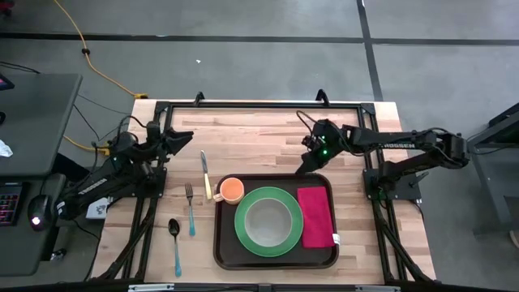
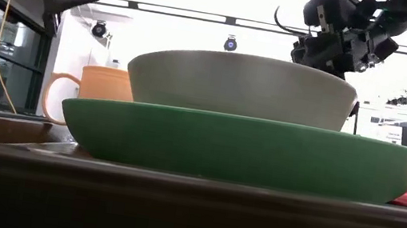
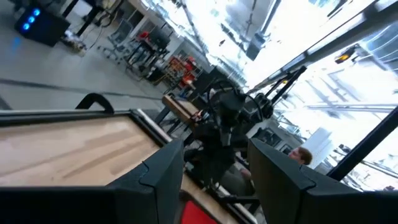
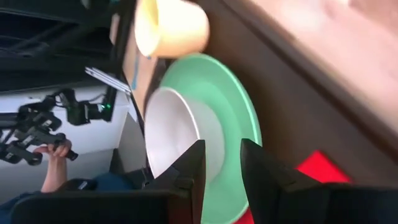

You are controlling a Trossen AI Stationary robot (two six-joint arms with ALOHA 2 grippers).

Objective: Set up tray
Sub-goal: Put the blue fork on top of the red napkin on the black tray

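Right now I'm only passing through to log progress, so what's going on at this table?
Neither arm holds anything. The right gripper hovers open over the far edge of the tray, which already carries a green plate with a bowl on it, an orange mug and a magenta napkin. The knife, fork and spoon lie on the table left of it. The left gripper is moving, partly open.

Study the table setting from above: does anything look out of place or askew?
The cutlery lies off the tray: the knife, fork and spoon sit scattered on the bare wood to its left, at uneven heights. On the tray, cup, bowl, plate and napkin look tidy. Nothing is spilled.
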